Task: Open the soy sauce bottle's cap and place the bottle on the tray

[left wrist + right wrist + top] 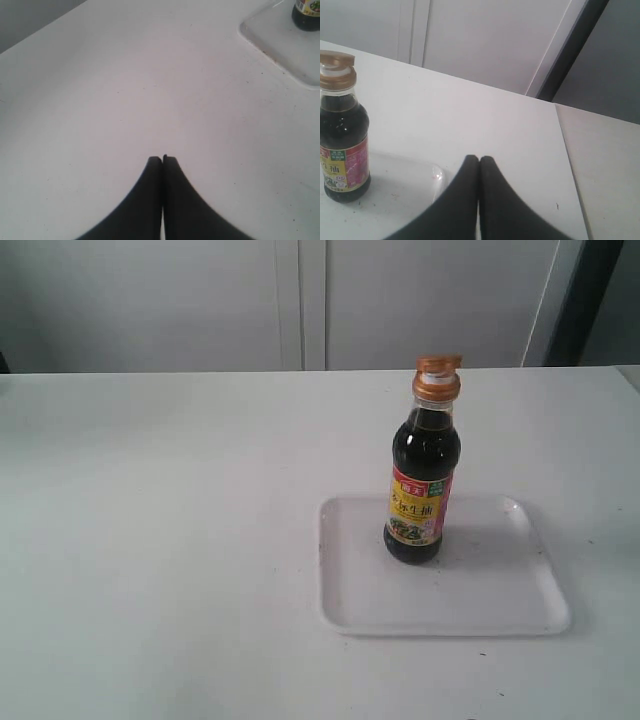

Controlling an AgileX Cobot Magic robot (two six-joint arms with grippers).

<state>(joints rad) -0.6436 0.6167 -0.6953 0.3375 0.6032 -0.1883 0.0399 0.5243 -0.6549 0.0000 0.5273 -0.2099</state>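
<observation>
Both pincers are sitting pressed shut and holding nothing: the left gripper [162, 159] over bare white table [160, 540], the right gripper [479, 160] beside the tray [500, 615]. Only the wrist views are showing them; the exterior view is showing neither. The soy sauce bottle [422, 475] is standing upright on the tray's far middle, its cap [438, 377] flipped open. Wide open table is lying to the tray's left and front.

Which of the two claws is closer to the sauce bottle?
The right gripper: its camera shows the soy sauce bottle large and close, while the left gripper sees only its distant base.
</observation>
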